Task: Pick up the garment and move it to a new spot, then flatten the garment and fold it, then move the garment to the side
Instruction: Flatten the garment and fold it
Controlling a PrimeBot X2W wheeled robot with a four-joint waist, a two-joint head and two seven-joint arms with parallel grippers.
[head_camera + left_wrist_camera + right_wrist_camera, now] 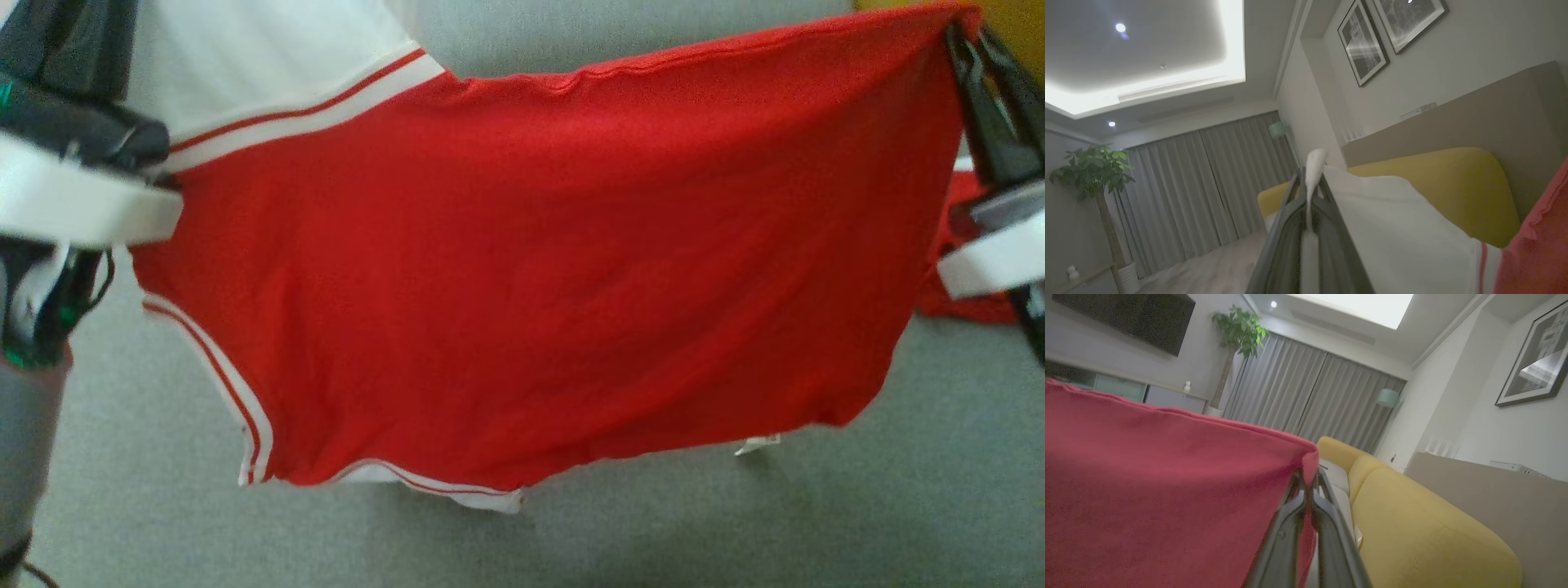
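A red garment [531, 269] with white sleeves and red-striped white trim hangs spread in the air between my two grippers. At the upper left of the head view my left gripper [73, 41] is shut on the white sleeve edge. In the left wrist view its fingertips [1312, 179] pinch a fold of white cloth [1404, 228]. My right gripper [967, 41] is shut on the red hem corner at the upper right. The right wrist view shows its tips [1308, 477] clamping the red fabric [1167, 490]. The lower edge of the garment hangs just above the grey surface.
A grey fabric surface [571, 539] lies under the garment. More red cloth [963, 245] lies behind my right wrist. A yellow padded backrest [1425, 539] runs along the far side, below a wall with framed pictures [1367, 45]. Curtains and a potted plant [1237, 330] stand beyond.
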